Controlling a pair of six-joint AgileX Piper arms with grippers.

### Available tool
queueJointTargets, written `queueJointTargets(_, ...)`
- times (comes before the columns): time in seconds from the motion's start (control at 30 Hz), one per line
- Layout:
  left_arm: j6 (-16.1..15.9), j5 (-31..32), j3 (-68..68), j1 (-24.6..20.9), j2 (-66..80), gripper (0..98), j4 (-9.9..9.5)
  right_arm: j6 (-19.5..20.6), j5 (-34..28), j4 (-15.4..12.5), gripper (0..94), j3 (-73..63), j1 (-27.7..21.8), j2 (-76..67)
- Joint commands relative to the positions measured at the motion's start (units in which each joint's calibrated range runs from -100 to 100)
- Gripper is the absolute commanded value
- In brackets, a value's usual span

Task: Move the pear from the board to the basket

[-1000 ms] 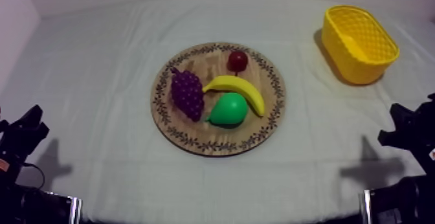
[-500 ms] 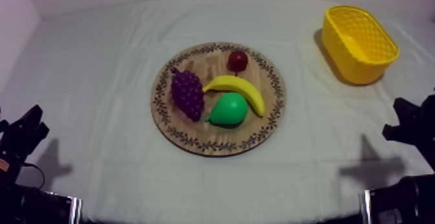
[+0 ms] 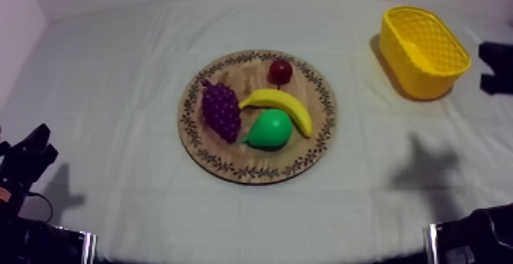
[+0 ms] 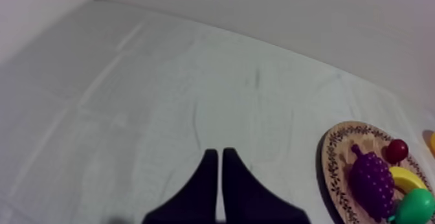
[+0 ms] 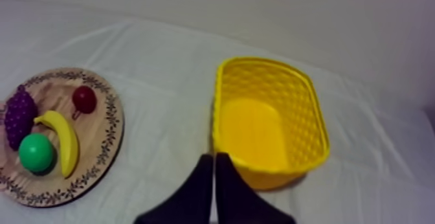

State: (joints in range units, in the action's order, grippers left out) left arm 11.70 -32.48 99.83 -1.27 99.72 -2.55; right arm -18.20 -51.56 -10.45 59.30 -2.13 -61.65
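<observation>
In the top view the round wooden board (image 3: pixel 200 146) lies in the middle of the frame. The pear (image 3: pixel 269 130) rests on its lower middle part, touching the banana (image 3: pixel 279 104), which curves along its upper right side. The grapes (image 3: pixel 221 111) are just left of it and the small red fruit (image 3: pixel 280 72) is higher up. The pear's narrow end seems to point to the lower left, so I judge its long axis to run nearly left to right. The yellow basket (image 3: pixel 416 78) stands at the upper right. The right gripper (image 3: pixel 496 66) is at the right edge, just beside the basket. From it the pear lies far to the left and lower, with the banana on the near side. The left gripper (image 3: pixel 29 159) sits at the lower left, about as far from the pear. The basket is on the right arm's side, so this arm suits the move better.

In the left wrist view, the left gripper's fingers (image 4: pixel 208 175) are pressed together over bare cloth, well apart from the board.

In the right wrist view, the right gripper's fingers (image 5: pixel 228 182) are also pressed together, their tips at the basket's near wall.

One second ago the right gripper was low at the right edge; it has since risen beside the basket. The left arm and the fruit have not moved.
</observation>
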Motion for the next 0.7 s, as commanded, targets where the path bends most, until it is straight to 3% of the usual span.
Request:
queueJointTargets(0.0, 0.0, 0.0, -0.1, 0.0, 0.0, 0.1, -0.01, -2.0, -3.7, -1.0, 2.5, -12.6, 0.8, 9.3)
queueJointTargets(0.23, 0.0, 0.0, -0.1, 0.0, 0.0, 0.1, -0.01, -8.0, -13.7, -4.6, 0.7, -26.7, 2.5, 21.5)
queueJointTargets(0.43, 0.0, 0.0, -0.1, 0.0, 0.0, 0.1, -0.01, -13.3, -23.7, -4.6, 0.5, -34.3, 6.0, 29.9)
queueJointTargets(0.67, 0.0, 0.0, -0.1, 0.0, 0.0, 0.1, -0.01, -16.5, -28.0, -3.0, 0.8, -35.7, 13.5, 38.7)
